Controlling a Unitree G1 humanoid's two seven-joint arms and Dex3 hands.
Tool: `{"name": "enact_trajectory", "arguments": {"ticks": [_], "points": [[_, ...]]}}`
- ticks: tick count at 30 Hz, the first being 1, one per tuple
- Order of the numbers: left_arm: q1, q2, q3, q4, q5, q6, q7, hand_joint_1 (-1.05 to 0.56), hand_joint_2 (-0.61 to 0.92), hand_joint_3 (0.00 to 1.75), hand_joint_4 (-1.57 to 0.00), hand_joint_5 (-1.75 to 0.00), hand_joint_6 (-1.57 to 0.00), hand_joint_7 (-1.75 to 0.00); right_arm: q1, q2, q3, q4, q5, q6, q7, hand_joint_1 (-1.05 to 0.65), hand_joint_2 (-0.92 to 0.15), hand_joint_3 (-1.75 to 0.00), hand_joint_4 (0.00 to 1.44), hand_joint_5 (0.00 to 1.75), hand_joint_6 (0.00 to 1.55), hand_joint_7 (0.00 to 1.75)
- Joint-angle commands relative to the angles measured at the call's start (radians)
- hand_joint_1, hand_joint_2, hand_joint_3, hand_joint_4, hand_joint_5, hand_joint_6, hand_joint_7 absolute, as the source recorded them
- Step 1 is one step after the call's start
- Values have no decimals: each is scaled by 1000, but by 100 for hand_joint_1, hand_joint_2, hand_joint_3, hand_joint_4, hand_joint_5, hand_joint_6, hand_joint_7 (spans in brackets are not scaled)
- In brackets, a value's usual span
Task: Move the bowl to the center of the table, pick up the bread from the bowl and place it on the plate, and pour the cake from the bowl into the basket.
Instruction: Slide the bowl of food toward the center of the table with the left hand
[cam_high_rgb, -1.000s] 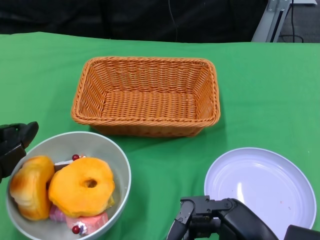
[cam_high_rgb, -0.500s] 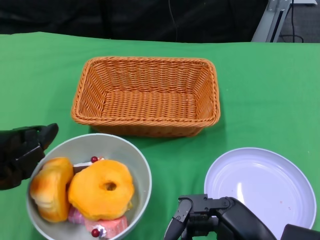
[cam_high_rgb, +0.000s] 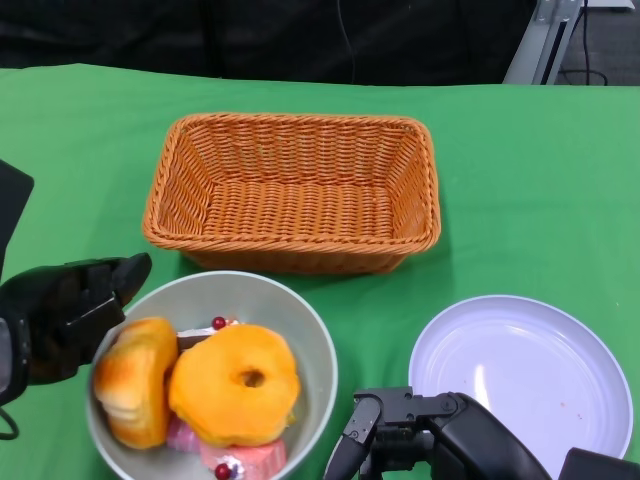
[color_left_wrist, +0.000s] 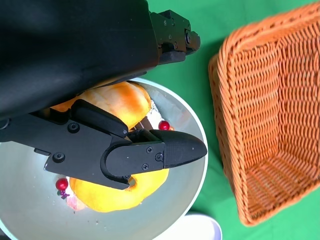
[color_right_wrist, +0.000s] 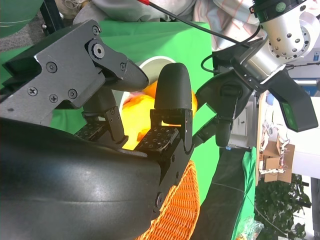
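Fingers of the black right hand (cam_high_rgb: 400, 435) are hanging slightly apart and holding nothing at the near edge of the green table (cam_high_rgb: 520, 180), just beside the round white plate (cam_high_rgb: 520, 370), which is lying bare at the near right. In the right wrist view those fingers (color_right_wrist: 172, 100) are standing slightly apart, with the bowl's rim and something orange showing beyond them.

To the near left, the round grey bowl (cam_high_rgb: 290, 310) is sitting on the green cloth, and the black left hand (cam_high_rgb: 65, 315) is pushing against its left rim; that hand is not actually gripping the rim, since its fingers are spread wide, and the left wrist view shows one finger (color_left_wrist: 150, 155) lying over the bowl's contents. Inside the bowl, the golden-brown bread roll (cam_high_rgb: 130, 380) is leaning against the left wall, touching the orange ring-shaped bun (cam_high_rgb: 235, 385) that is filling the middle. The pink cake slice with red cherries (cam_high_rgb: 245, 462) is peeking out beneath the bun at the near side.

Just beyond the bowl, the rectangular orange wicker basket (cam_high_rgb: 290, 190) is standing upright and holding nothing, its near wall close to the bowl's far rim.

I am seeing no readable writing, brand or label anywhere on these things.
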Motion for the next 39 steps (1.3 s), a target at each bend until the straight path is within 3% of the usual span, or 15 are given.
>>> {"name": "enact_trajectory", "arguments": {"ticks": [1,39], "points": [[-11,-19,12,-19,-21,22,11,-70,92,55,0,0,0,0,-4,-4,1,-8,1,4,-1,-10,-52,-105,80,158,79,112],[-80,-165,-9,-34,-39,87,77,-67,92,53,0,0,0,0,-24,1,11,12,-6,-10,-7,-10,-51,-106,80,155,79,113]]}}
